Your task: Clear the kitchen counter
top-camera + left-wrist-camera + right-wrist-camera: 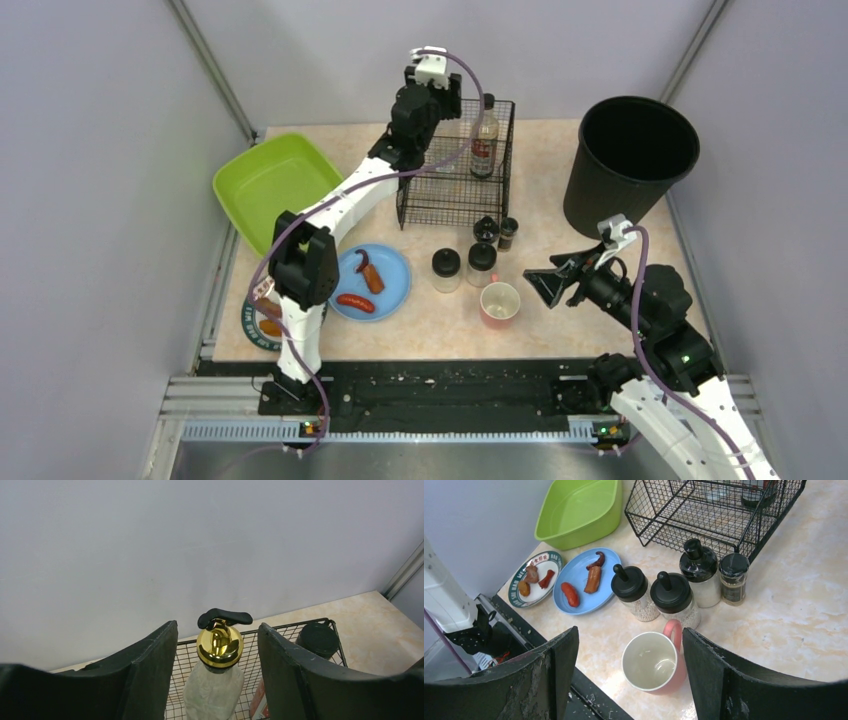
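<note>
Right wrist, kitchen counter beneath, right pincer spread above

Your worktop carries a green tub, a wire basket holding two bottles, a black bin, a blue plate of sausage pieces, four dark-lidded jars and a pink mug. Your left end effector hangs over the basket. Your right end effector sits just right of the mug, jaws apart.

2 plates, 4 black-lidded jars, 1 pink mug, 2 bottles, 1 wire basket, 1 green tub, 1 black bin.
</note>
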Robot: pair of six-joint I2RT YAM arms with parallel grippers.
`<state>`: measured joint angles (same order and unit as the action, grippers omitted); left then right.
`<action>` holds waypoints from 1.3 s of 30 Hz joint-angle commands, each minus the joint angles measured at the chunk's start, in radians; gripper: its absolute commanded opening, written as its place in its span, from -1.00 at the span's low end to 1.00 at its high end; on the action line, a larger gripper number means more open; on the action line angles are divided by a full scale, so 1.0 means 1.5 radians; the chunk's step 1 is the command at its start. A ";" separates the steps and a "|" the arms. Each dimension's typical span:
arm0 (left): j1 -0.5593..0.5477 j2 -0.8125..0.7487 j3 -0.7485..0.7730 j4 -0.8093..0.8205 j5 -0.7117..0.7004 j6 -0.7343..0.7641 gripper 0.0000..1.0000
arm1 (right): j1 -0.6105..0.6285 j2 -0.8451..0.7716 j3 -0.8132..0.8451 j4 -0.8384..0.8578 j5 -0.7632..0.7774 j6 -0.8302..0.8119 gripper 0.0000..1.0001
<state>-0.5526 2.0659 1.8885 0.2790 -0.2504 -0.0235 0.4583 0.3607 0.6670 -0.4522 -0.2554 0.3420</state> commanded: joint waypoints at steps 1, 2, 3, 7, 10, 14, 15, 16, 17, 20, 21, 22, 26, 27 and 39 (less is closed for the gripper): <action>-0.002 -0.113 -0.048 0.050 0.009 0.001 0.32 | 0.010 0.005 0.009 0.015 0.005 0.004 0.49; -0.002 -0.126 -0.062 0.049 0.011 -0.001 0.34 | 0.010 0.007 0.009 0.015 0.006 0.004 0.50; -0.002 -0.139 -0.074 0.046 0.015 -0.005 0.35 | 0.010 0.007 0.008 0.015 0.008 0.003 0.50; -0.002 -0.190 -0.121 0.030 0.025 -0.025 0.52 | 0.010 0.008 -0.005 0.015 0.018 0.004 0.50; -0.003 -0.232 -0.169 0.018 0.021 -0.037 0.53 | 0.010 0.009 -0.014 0.017 0.019 0.014 0.50; -0.002 -0.293 -0.239 -0.013 0.001 -0.059 0.98 | 0.009 0.012 -0.015 0.013 0.018 0.022 0.52; -0.003 -0.311 -0.261 -0.021 -0.009 -0.069 0.98 | 0.009 0.014 -0.017 0.013 0.021 0.025 0.52; -0.003 -0.327 -0.284 -0.027 -0.016 -0.078 0.98 | 0.009 0.014 -0.018 0.012 0.024 0.027 0.52; -0.003 -0.346 -0.307 -0.034 -0.024 -0.088 0.98 | 0.010 0.016 -0.019 0.012 0.026 0.030 0.52; -0.002 -0.402 -0.372 -0.064 -0.052 -0.123 0.98 | 0.009 0.014 -0.028 0.015 0.027 0.048 0.52; -0.002 -0.416 -0.390 -0.080 -0.058 -0.131 0.98 | 0.010 0.013 -0.031 0.016 0.026 0.054 0.52; -0.002 -0.426 -0.403 -0.094 -0.067 -0.139 0.97 | 0.010 0.012 -0.035 0.018 0.026 0.058 0.52; -0.001 -0.453 -0.446 -0.141 -0.085 -0.168 0.95 | 0.009 0.012 -0.053 0.028 0.025 0.073 0.52; -0.001 -0.457 -0.456 -0.146 -0.086 -0.172 0.95 | 0.009 0.012 -0.056 0.031 0.023 0.077 0.52; 0.054 -0.422 -0.528 -0.201 0.019 -0.257 0.75 | 0.009 0.009 -0.072 0.033 0.010 0.090 0.52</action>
<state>-0.5068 1.4151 1.1286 -0.0113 -0.2985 -0.3428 0.4591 0.3794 0.5610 -0.4419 -0.2302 0.4603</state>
